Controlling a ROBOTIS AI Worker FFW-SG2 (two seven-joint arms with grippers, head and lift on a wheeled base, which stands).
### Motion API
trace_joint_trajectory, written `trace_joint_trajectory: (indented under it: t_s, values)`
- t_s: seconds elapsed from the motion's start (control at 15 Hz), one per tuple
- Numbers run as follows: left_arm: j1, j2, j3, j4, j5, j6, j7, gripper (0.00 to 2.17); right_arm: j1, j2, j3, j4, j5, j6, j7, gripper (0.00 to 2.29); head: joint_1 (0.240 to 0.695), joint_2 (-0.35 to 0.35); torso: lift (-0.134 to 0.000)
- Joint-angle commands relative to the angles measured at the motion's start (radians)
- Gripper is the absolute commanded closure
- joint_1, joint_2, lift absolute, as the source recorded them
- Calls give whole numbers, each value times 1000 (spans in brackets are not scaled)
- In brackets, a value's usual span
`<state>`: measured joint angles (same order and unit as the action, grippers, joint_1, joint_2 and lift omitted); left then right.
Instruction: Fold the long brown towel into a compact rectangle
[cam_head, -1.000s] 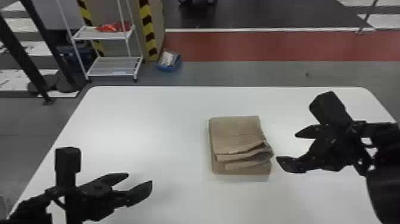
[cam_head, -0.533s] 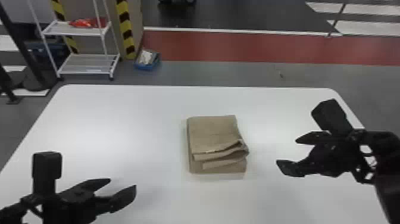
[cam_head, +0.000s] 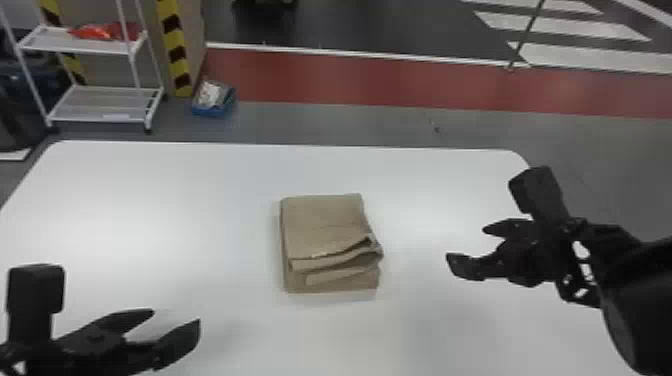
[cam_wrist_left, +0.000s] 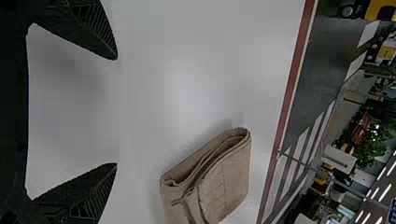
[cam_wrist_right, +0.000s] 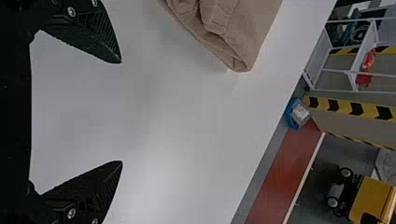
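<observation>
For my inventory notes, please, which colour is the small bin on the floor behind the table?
The bin is blue, seen best in the head view.

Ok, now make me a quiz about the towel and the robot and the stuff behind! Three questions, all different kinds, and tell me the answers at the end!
1. True or false: the brown towel lies folded on the white table.
2. Pick one. How do the jaws of the left gripper stand?
A) Pinching the towel
B) Open, with nothing between them
C) Pressed shut together
3. Fill in the missing word: behind the table, a red bundle sits on the ____ of the two white shelves.

Key: 1. True; 2. B; 3. upper
</observation>
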<state>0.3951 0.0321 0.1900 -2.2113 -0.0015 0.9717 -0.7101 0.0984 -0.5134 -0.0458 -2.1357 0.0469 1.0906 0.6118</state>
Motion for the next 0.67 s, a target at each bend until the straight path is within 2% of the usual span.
trace_joint_trajectory:
  t_s: [0.0,0.07,0.2,0.33,0.53,0.6]
  values:
    - [1,-3,-10,-11,-2,6,0,66,-26,36,-48,16,-35,-5,6,124,695,-154,-120]
    - [5,-8,-12,-19,-5,9,0,66,-31,21,-40,17,-36,-5,5,124,695,-159,-120]
    - [10,-14,-14,-24,-9,9,4,66,-22,-22,4,13,-55,-8,-69,124,695,-169,-120]
    - [16,-12,-10,-24,-9,9,6,66,-13,-25,18,14,-88,-30,-155,130,695,-178,-120]
    - [19,-17,-14,-24,-9,6,20,66,10,-70,35,16,-194,-88,-353,127,695,-186,-120]
    - [19,-20,-14,-22,-9,6,24,66,0,-59,24,16,-213,-94,-350,124,695,-190,-120]
